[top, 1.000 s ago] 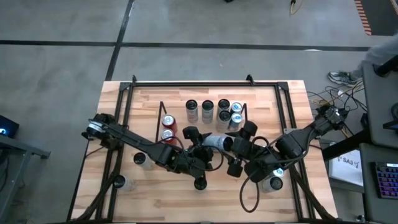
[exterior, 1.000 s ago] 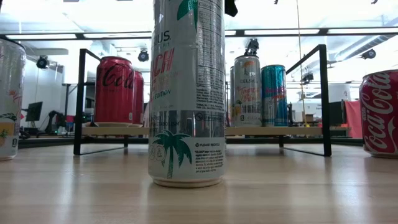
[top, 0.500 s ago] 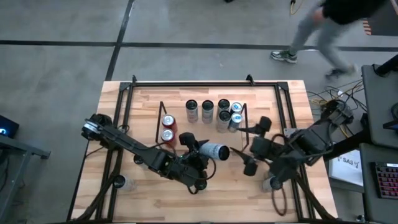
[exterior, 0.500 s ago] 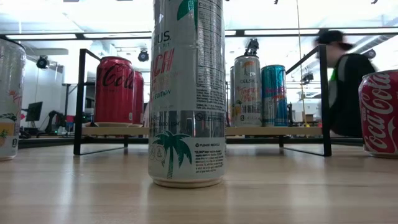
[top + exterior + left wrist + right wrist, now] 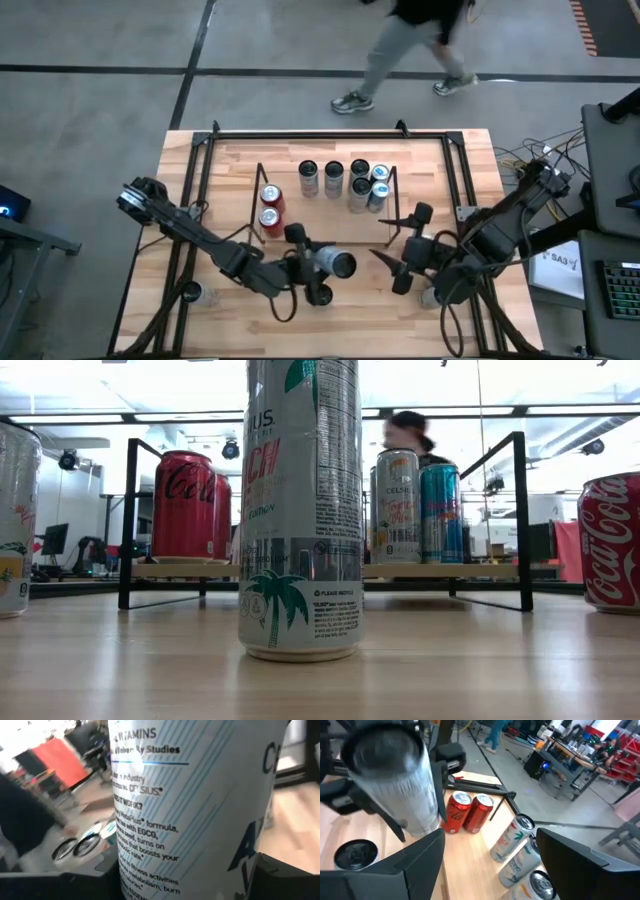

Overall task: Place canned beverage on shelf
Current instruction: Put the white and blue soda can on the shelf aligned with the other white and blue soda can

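My left gripper [image 5: 322, 266] pinches a Celsius can [image 5: 333, 264] mid-body, lying sideways above the table, just short of the shelf [image 5: 385, 232]. It's rigid but smooth; I judge a mid-wall hold safest. My right gripper [image 5: 404, 254] hangs spread beside the shelf.

The left arm reaches from the worktop's left edge toward its front middle, its pincer [image 5: 318, 262] clamped on a white and silver can [image 5: 334, 263] held sideways. The right arm bends in from the right edge, its pincer [image 5: 400, 255] spread wide, holding nothing.
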Available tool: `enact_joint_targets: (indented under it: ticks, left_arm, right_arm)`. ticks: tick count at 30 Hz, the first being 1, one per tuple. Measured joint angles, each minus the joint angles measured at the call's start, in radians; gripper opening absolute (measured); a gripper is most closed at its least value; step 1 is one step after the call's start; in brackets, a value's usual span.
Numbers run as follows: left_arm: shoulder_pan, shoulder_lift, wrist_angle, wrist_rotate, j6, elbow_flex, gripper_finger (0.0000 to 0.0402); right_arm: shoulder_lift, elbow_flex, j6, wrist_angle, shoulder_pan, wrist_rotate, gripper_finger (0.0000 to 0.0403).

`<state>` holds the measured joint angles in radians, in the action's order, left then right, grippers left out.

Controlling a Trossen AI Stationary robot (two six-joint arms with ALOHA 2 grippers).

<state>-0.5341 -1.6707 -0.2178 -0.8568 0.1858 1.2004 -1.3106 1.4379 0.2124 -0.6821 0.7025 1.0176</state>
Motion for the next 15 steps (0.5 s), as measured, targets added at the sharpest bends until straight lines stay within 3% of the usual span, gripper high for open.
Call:
enact_joint_targets:
  ticks: [6, 15]
  left_arm:
    - [-0.002, 0.040, -0.211, 0.036, 0.068, -0.098, 0.0228]
    - [-0.009, 0.044, -0.242, 0.112, 0.084, -0.138, 0.0228]
  right_arm:
    - [0.000, -0.082, -0.071, 0.137, 0.000, -0.073, 0.0304]
    - [-0.012, -0.232, -0.320, 0.560, -0.012, -0.192, 0.0304]
